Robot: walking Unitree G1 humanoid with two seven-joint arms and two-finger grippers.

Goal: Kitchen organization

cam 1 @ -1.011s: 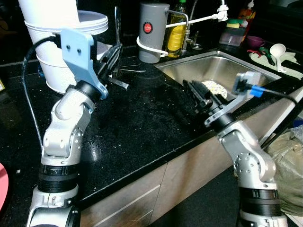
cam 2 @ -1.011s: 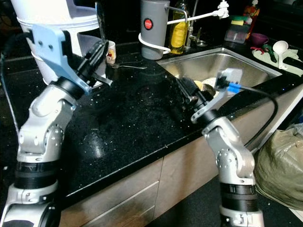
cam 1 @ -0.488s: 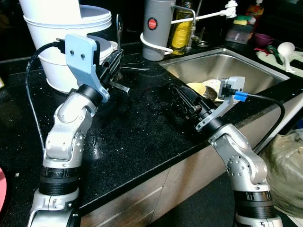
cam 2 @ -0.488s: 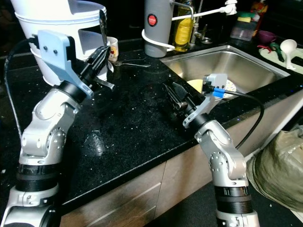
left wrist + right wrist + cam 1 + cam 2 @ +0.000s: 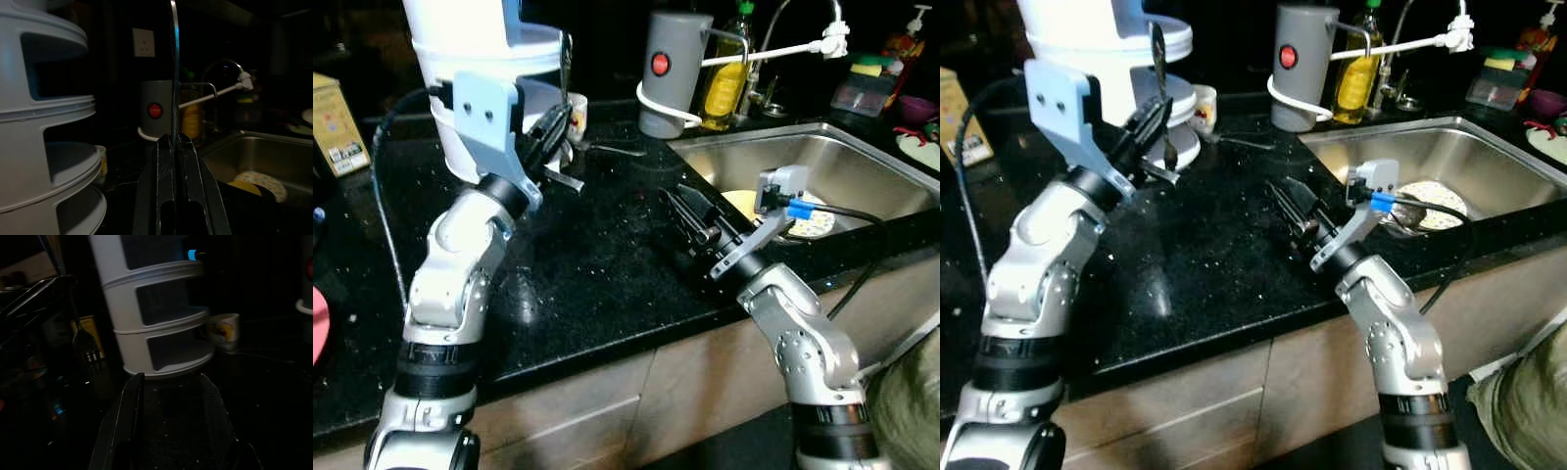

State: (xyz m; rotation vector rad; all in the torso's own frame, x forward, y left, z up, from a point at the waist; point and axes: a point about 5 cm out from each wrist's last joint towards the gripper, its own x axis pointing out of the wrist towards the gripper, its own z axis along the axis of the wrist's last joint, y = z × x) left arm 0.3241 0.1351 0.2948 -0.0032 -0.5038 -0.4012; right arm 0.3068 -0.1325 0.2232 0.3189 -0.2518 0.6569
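Fork (image 5: pixel 1157 59): slim, shiny metal, handle upright, tines pointing down, pinched in closed left gripper (image 5: pixel 1157 122) just before white tiered organiser (image 5: pixel 1107 59) on black counter (image 5: pixel 1205 264). Right gripper (image 5: pixel 1285 201): fingers apart, empty, low over counter beside sink (image 5: pixel 1430 157)

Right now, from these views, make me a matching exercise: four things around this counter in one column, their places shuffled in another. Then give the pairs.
1. fork
2. mug
3. patterned plate
4. grey canister

A. in the sink
B. next to the yellow oil bottle
C. clamped in the left gripper
D. beside the foot of the white tiered stand

Pairs: 1-C, 2-D, 3-A, 4-B
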